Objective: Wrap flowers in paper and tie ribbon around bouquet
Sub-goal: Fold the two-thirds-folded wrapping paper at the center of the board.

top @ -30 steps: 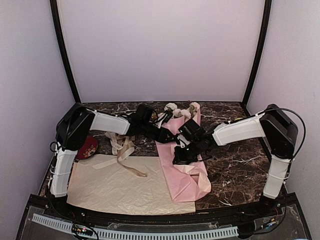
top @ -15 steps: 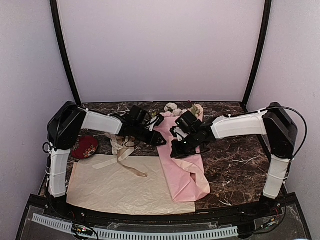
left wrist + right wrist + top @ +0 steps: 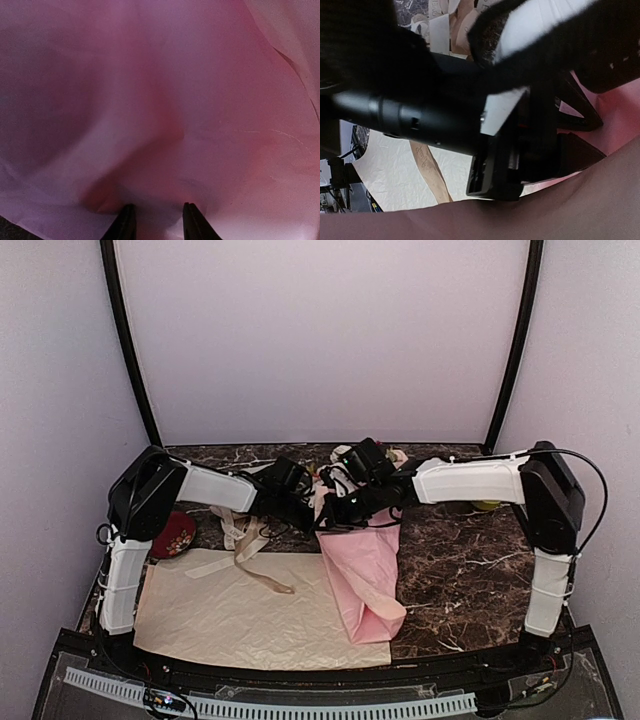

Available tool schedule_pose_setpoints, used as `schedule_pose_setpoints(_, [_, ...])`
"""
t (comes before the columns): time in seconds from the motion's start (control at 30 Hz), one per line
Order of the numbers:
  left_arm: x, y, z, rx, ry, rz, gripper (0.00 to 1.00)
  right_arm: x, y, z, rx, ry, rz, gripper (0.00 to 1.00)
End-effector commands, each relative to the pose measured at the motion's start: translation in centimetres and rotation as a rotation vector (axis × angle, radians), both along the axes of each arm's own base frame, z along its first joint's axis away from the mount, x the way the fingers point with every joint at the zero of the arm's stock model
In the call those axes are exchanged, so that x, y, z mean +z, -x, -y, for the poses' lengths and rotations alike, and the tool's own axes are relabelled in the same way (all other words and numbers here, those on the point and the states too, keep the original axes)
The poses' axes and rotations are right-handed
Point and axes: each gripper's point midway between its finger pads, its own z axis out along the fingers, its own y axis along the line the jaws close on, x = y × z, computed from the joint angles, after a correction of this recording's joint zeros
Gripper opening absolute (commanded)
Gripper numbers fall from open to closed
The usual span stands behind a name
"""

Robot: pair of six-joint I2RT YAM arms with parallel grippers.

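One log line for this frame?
paper partly folded | left gripper against paper, grip unclear | right gripper shut | ribbon loose, untied

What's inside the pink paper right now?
Rose heads show beyond the pink paper's far end. The stems are covered, so how they lie cannot be seen. Its near end overlaps the cream sheet.

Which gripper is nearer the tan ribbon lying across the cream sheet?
Left. The left gripper sits against the pink paper; the right gripper is farther right, at the paper.

Lettering on the ribbon, seemingly.
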Motion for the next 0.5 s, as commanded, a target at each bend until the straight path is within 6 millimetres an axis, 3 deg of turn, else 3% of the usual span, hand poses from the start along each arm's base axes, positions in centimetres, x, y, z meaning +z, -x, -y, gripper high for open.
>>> schedule_pose_setpoints(0.0, [-2.2, 1.0, -0.7, -0.001, -0.038, -0.075, 0.33, -2.5, -0.8, -0.5, -0.038, -0.010, -0.038, 0.00])
schedule_pose_setpoints(0.27, [3.2, -0.8, -0.7, 0.004, 0.108, -0.003, 0.36, -8.3, -1.6, 1.6, -0.079, 0.091, -0.062, 0.00])
schedule_pose_setpoints(0.4, [5.8, -1.9, -1.6, 0.035, 0.141, 0.030, 0.41, -10.4, -1.1, 2.6, -0.082, 0.140, -0.073, 0.00])
schedule_pose_setpoints(0.47, [6.8, -3.0, -3.2, 0.069, 0.164, 0.038, 0.43, -11.0, -0.8, 3.2, -0.086, 0.149, -0.081, 0.00])
